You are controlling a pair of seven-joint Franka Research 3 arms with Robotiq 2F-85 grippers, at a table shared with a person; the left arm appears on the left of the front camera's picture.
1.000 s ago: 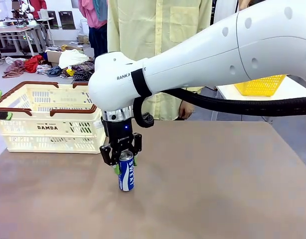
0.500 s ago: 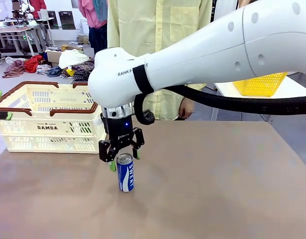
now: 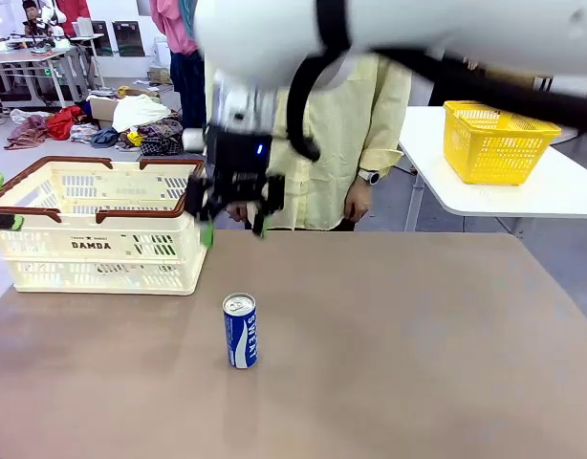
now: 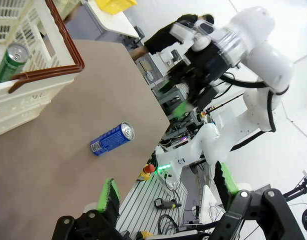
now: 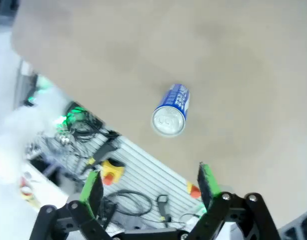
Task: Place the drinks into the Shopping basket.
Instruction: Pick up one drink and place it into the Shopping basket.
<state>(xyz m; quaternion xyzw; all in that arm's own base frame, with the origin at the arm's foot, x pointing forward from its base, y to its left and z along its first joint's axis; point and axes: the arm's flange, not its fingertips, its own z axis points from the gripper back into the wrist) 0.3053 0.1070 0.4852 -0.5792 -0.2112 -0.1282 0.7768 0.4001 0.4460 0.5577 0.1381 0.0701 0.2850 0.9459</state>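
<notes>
The blue drink can [image 3: 240,331] stands upright and alone on the brown table [image 3: 418,363]. My right gripper [image 3: 232,229] hangs open well above it, beside the near corner of the cream Shopping basket [image 3: 93,229]. In the right wrist view the blue can [image 5: 171,111] lies far below the open right gripper [image 5: 149,182]. My left gripper [image 4: 167,190] is open with nothing between its fingers. From there I see the blue can [image 4: 112,138], the basket's brown rim [image 4: 68,45] and the dark green can [image 4: 10,61] lying inside the basket.
A person in a pale yellow shirt [image 3: 313,134] stands at the far side of the table. A smaller yellow basket [image 3: 494,142] sits on a white side table at the right. The left gripper's green fingertips [image 3: 5,222] show at the left edge by the basket.
My right gripper has opened off the blue can and risen well above it, ending beside the basket. The can stays standing where it was.
</notes>
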